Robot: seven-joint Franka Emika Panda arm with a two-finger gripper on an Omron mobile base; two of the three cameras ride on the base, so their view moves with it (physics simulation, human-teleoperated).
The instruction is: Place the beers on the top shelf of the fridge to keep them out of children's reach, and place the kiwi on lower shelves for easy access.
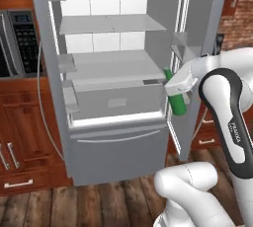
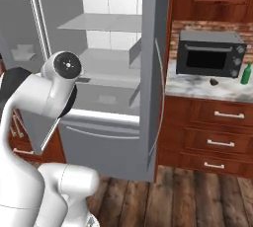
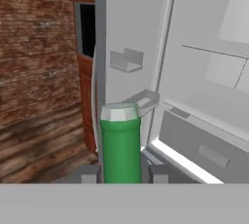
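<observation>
beer bottle | pinched between gripper fingers (cap outward) | beside fridge

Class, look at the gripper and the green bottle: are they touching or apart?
Touching. The hand view shows the gripper with a finger pressed against each side of the green bottle, no gap.

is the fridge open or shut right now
Open: the fridge doors are swung wide, baring the top shelf, lower shelves and a drawer in the left base view.
</observation>
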